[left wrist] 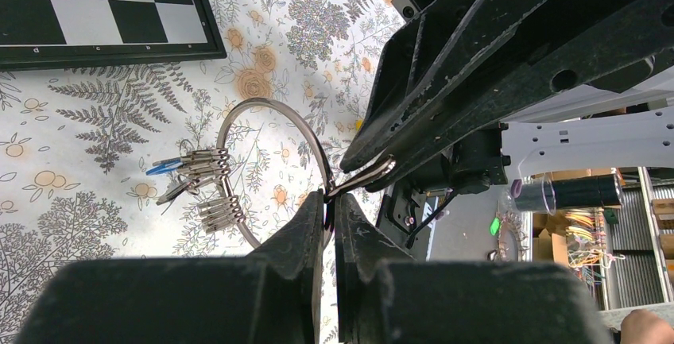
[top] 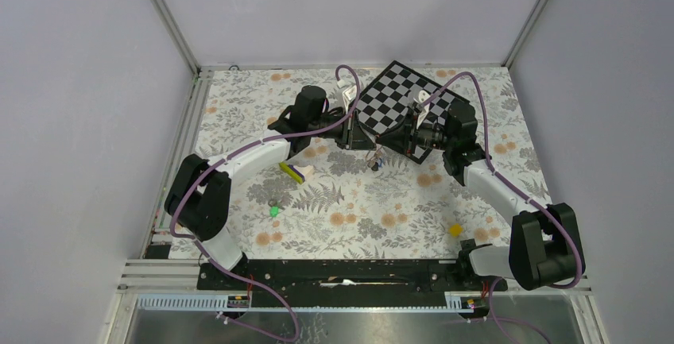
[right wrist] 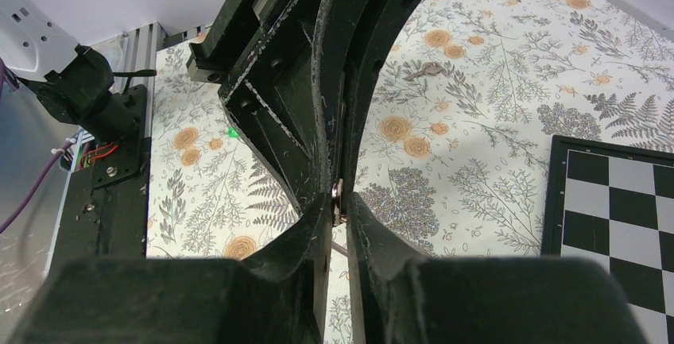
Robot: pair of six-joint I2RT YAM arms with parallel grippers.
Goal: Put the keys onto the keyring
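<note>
The keyring is a thin silver ring held above the floral table between both grippers. My left gripper is shut on its rim. My right gripper is shut on a silver end piece of the ring, tip to tip with the left one. Several metal keys and clips hang on the ring, one with a blue head. In the top view this bunch dangles below the two grippers. A green key lies loose on the table, also in the right wrist view.
A checkerboard lies at the back centre, just behind the grippers. A yellow-white-purple wedge block sits under the left forearm. A small yellow cube sits front right. A small grey metal piece lies on the table.
</note>
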